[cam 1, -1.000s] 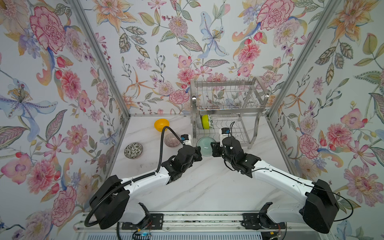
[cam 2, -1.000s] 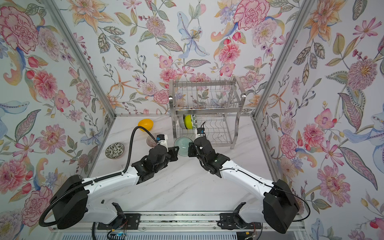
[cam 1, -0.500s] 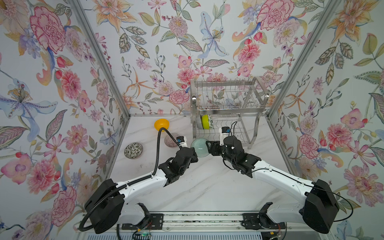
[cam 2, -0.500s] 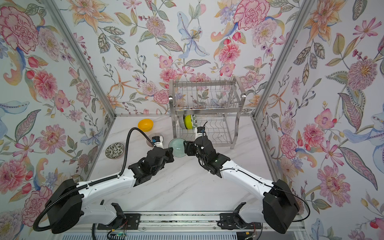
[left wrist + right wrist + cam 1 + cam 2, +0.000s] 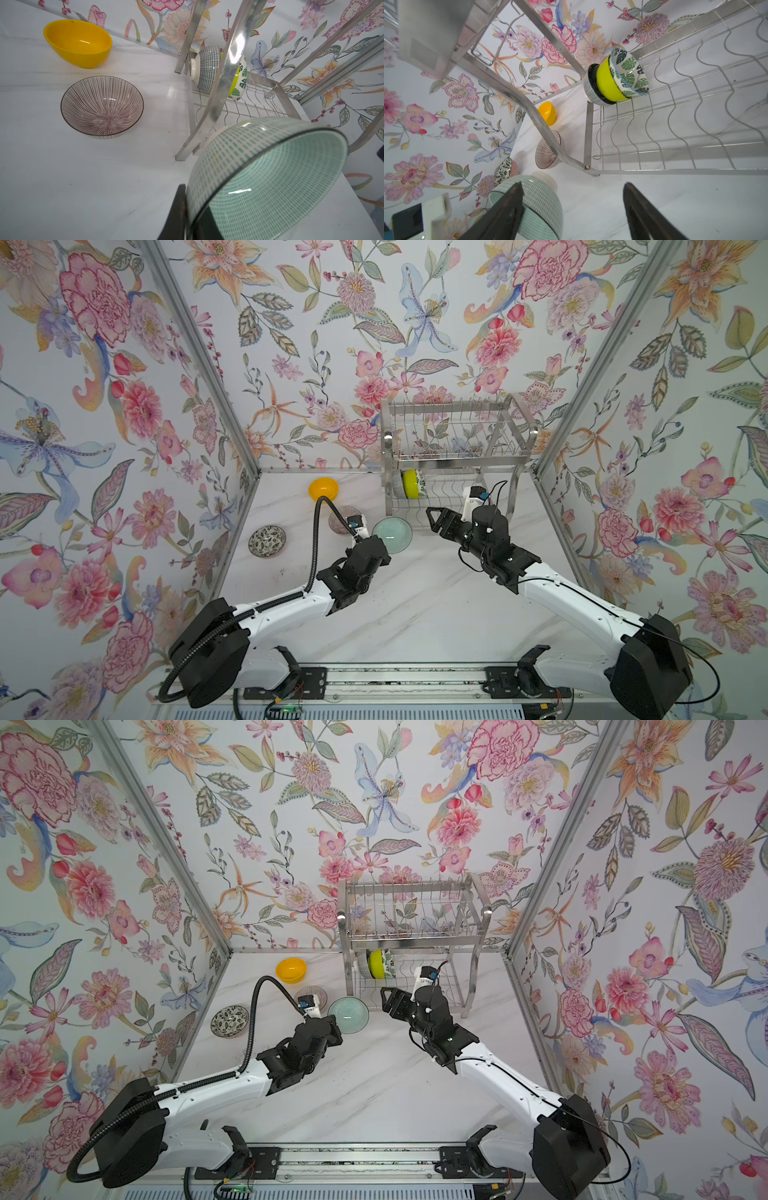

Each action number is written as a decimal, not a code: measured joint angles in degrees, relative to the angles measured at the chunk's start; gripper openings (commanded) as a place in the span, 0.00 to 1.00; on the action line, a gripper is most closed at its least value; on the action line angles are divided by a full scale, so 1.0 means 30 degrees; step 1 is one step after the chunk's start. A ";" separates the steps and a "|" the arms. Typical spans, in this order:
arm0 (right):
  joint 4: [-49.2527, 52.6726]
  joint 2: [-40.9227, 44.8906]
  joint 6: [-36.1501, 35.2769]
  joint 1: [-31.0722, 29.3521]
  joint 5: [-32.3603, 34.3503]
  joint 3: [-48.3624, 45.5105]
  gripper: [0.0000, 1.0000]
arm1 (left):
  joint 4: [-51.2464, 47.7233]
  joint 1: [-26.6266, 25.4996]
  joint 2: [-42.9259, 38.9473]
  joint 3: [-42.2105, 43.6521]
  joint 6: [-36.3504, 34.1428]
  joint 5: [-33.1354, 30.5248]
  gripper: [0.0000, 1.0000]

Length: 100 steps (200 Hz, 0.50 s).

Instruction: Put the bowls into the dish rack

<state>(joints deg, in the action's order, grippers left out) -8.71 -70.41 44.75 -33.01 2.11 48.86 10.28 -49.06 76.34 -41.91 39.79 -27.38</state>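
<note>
We see a white marbled worktop (image 5: 415,605) boxed in by flowered walls (image 5: 332,344), where our left hand (image 5: 374,540) grips the pale green bowl (image 5: 392,534) by its rim just before the dish rack (image 5: 457,448), our right hand (image 5: 435,521) spread open near it.

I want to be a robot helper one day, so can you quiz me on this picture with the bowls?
1. True or false: the right gripper is shut.
2. How many bowls stand in the dish rack's lower tier?
3. Which holds the pale green bowl: A the left gripper, B the right gripper?
Key: 1 false; 2 three: speckled bowl, lime-green bowl, leaf-print bowl; 3 A.
</note>
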 measured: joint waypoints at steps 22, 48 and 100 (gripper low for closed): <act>0.0401 0.0576 0.1683 0.1566 -0.0073 -0.0204 0.87 | 0.0532 -0.0029 0.0430 -0.0117 -0.0539 -0.0656 0.00; 0.0984 0.0867 0.3563 0.3504 -0.0452 -0.0444 0.96 | 0.1180 -0.0335 0.1625 -0.0780 -0.1712 -0.2004 0.00; 0.1705 0.1107 0.6666 0.4524 -0.1559 -0.0583 0.98 | 0.3628 -0.1406 0.4561 -0.2157 -0.4095 -0.4204 0.00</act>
<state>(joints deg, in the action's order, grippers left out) -3.60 -67.09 64.75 -19.44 -2.57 47.11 21.17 -53.28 90.02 -48.38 27.51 -39.99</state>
